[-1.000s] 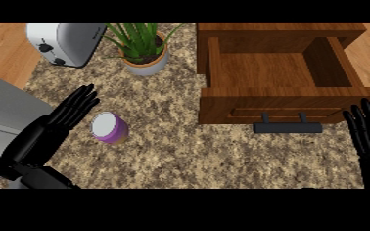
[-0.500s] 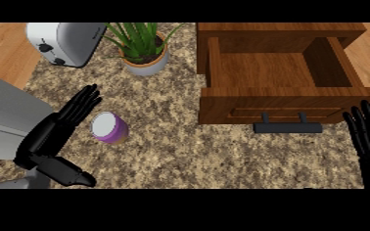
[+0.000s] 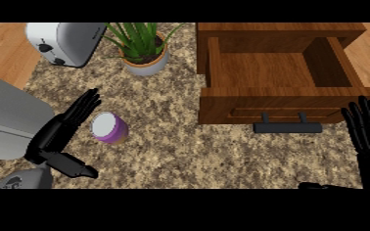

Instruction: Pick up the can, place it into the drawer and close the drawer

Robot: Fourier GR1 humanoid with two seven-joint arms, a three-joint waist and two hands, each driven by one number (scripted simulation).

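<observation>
Left hand (image 3: 61, 129), fingers straight, beside the can (image 3: 109, 127), perhaps touching; right hand (image 3: 357, 127) open.

Right robot hand (image 3: 357, 127) seems partly cut off.

The can (image 3: 109, 127) stands on the table (image 3: 180, 147) just right of the left hand (image 3: 61, 132). Toaster (image 3: 65, 41) and plant (image 3: 142, 49) lie beyond it; the drawer (image 3: 278, 85) sits on the right, left of the right hand (image 3: 358, 129).
</observation>
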